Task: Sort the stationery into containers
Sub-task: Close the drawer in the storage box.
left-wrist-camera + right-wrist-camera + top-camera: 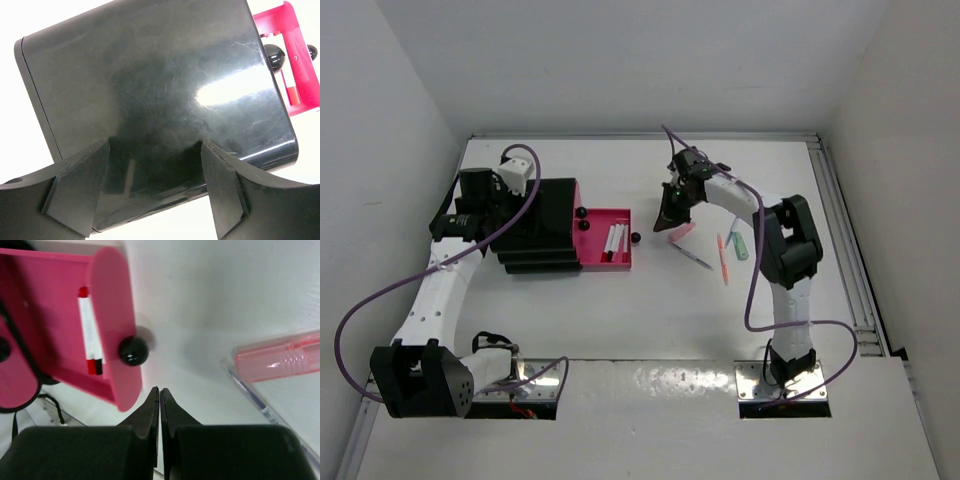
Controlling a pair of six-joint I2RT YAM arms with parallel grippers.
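Stationery (pixel 696 259) lies loose on the white table (pixel 620 315) beside the right gripper (pixel 160 399), whose two fingers are pressed tight together with nothing between them, tips aimed down at a bare strip of tabletop. To the right of the tips lies a short stubby pink piece (pixel 280 361). A thin clear pen (pixel 265 410) runs slantwise past the end of it, close against it. To the left of the tips, near but not touching, stands the rounded front wall of an open pink drawer (pixel 111 305) with its round black knob (pixel 132 351); a narrow gap of table separates knob and fingertips. Inside the drawer a white marker (pixel 90 335) with red ends lies along that front wall. Farther right, past the clear pen, an orange-pink pen (pixel 722 260) and a mint green marker (pixel 741 247) lie near each other, and beyond them open table reaches to the right-hand rail. The near half of the table, towards the arm bases, is open too.

The left gripper (pixel 155 192) is spread wide over the glossy top of the black drawer unit (pixel 150 85), near its back edge; whether the pads touch the top cannot be told. The pink drawer juts out from the unit's right side.
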